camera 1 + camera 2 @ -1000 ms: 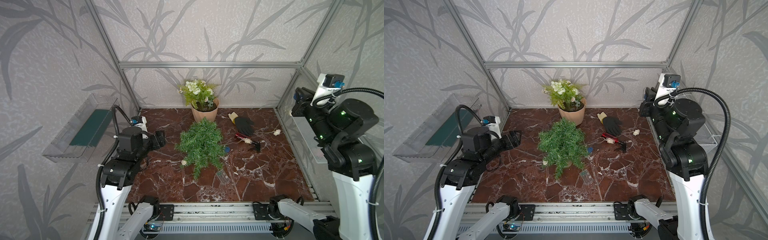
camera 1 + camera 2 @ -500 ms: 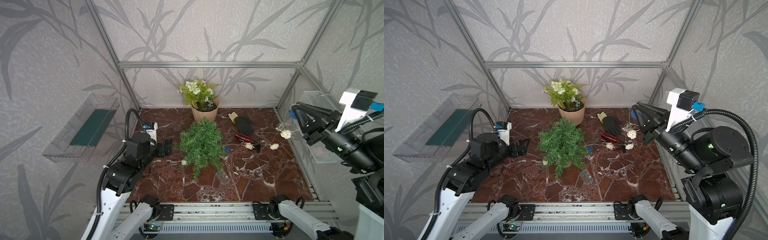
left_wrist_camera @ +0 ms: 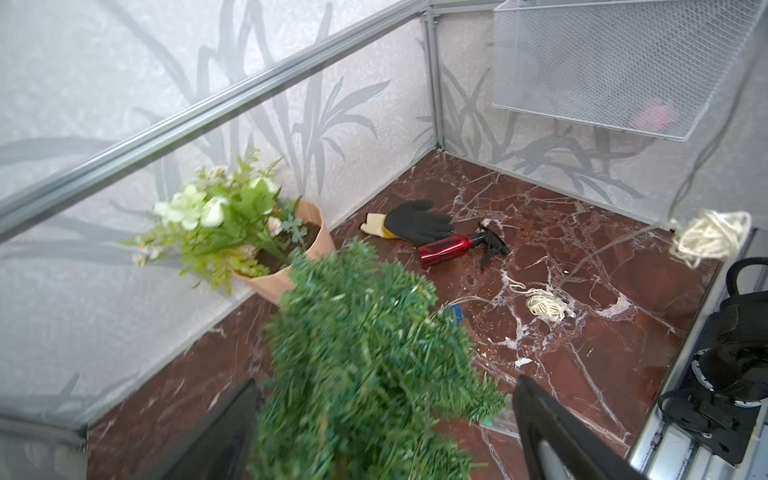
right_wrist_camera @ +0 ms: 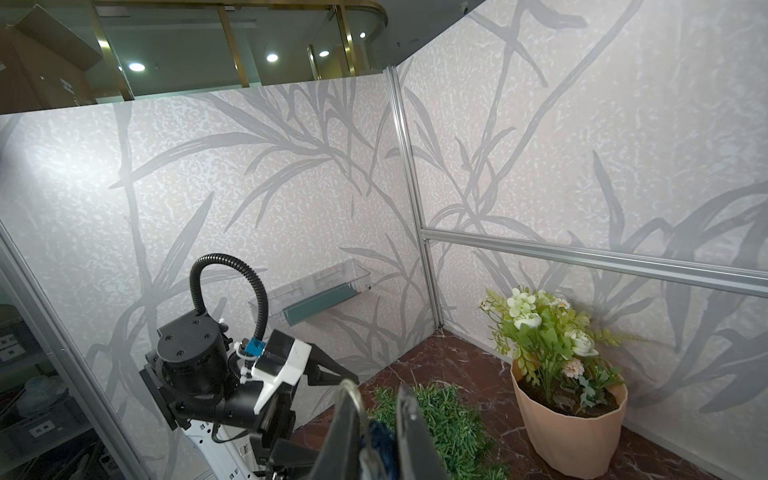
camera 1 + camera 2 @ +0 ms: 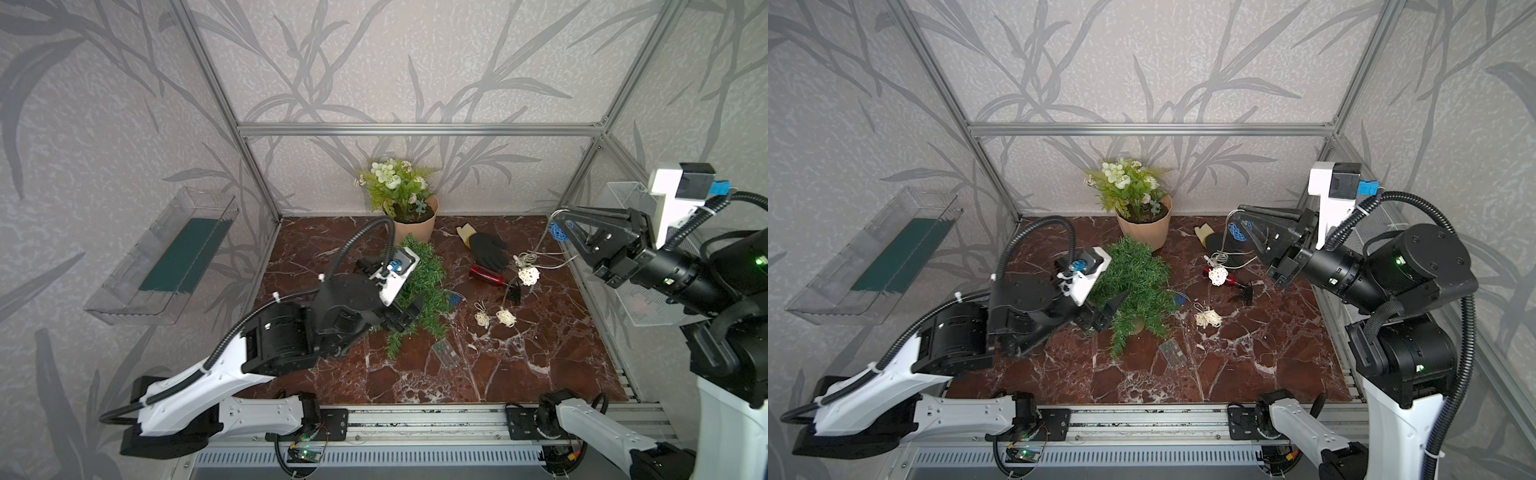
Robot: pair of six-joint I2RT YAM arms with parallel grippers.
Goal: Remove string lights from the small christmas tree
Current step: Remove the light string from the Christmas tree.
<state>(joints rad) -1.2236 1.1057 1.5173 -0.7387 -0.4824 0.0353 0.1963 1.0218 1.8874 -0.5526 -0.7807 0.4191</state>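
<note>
The right gripper [image 5: 559, 220], high by the right wall, has its jaws clamped on the wire of the string lights [image 5: 528, 275]. The wire hangs down to cream balls lying on the table [image 5: 540, 353]. The small christmas tree [image 5: 430, 276] sits mid-table. The left gripper [image 3: 386, 384] has its jaws spread wide on either side of it.

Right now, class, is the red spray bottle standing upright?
No, the red spray bottle lies on its side beside the black glove.
</note>
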